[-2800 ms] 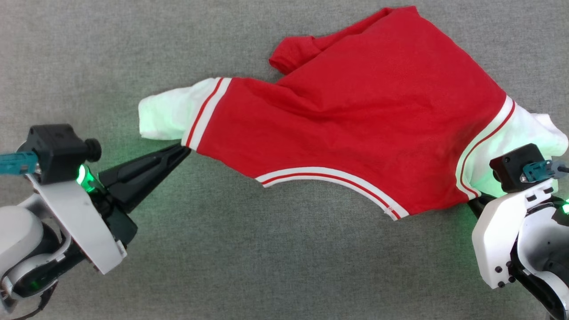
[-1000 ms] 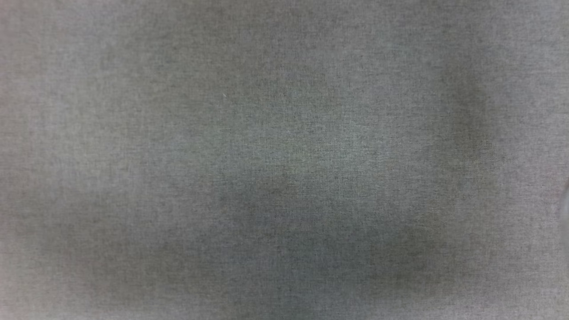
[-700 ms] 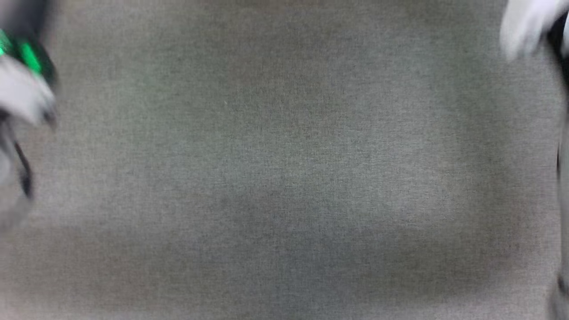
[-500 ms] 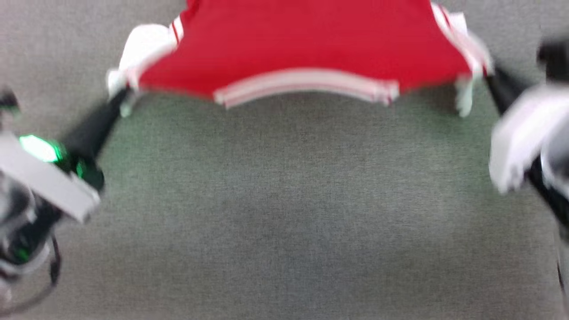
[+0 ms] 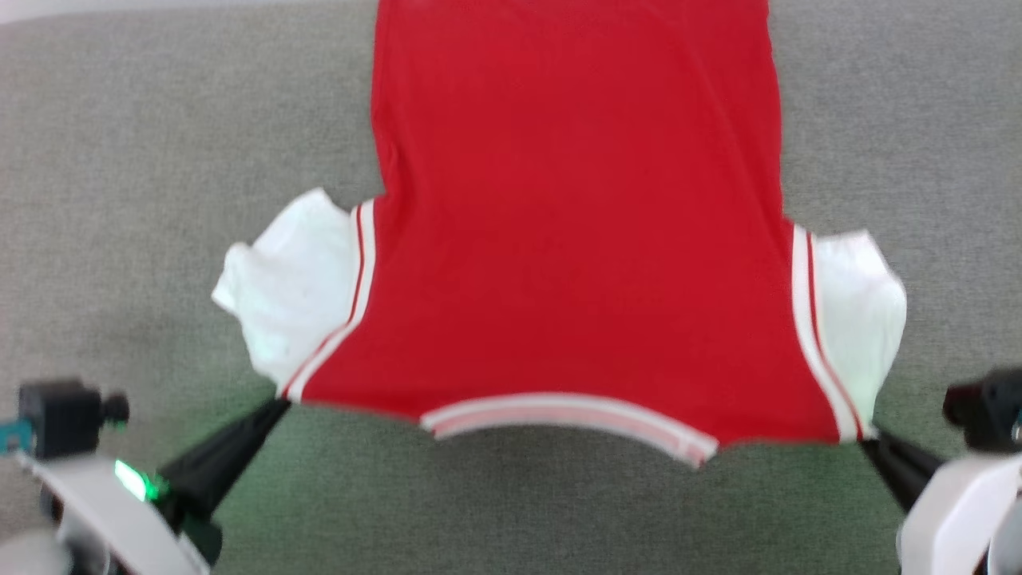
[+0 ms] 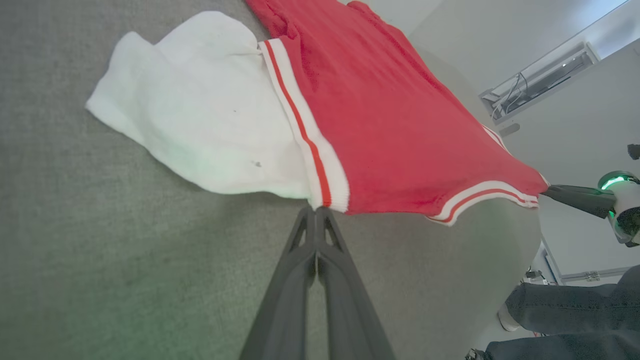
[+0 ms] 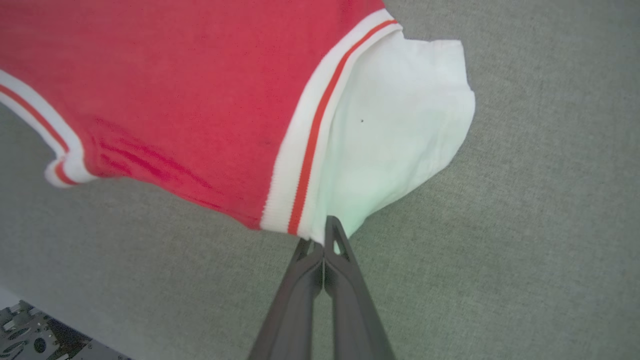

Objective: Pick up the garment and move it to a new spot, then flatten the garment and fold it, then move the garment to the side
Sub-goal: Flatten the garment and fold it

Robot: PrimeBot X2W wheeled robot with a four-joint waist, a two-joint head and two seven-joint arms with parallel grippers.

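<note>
Item: the garment (image 5: pixel 575 239), a soft red cotton T-shirt with white sleeves and thin red-and-white striped trim.
Support: flat grey woven cloth surface (image 5: pixel 511 519), under both grippers and the shirt.
Left end effector: the left gripper (image 5: pixel 275 406), two long dark fingers pressed flat together, pinching the garment at the foot of the striped seam trim.
Right end effector: the right gripper (image 5: pixel 869 441), dark fingers likewise closed tight, nipping the shirt's corner where the white sleeve meets its striped trim.
Garment position: spread between the two grippers and running straight ahead of their fingertips, hem end farthest from them.
Near edge: the shoulder line stretches from one pair of fingertips to the other; the curved white-and-red neckline trim (image 5: pixel 567 411) sags about midway between them, with a shadow on the cloth beneath.
Left sleeve (image 5: pixel 291 299): white, rumpled, lying just beyond and outward of the left fingertips.
Right sleeve (image 5: pixel 856 323): white, lying just beyond the right fingertips, its edge touching them.
Body panel: red, smooth, largely free of folds.
Background, left wrist view: a person's legs in dark trousers (image 6: pixel 575 310), well past the right gripper.
</note>
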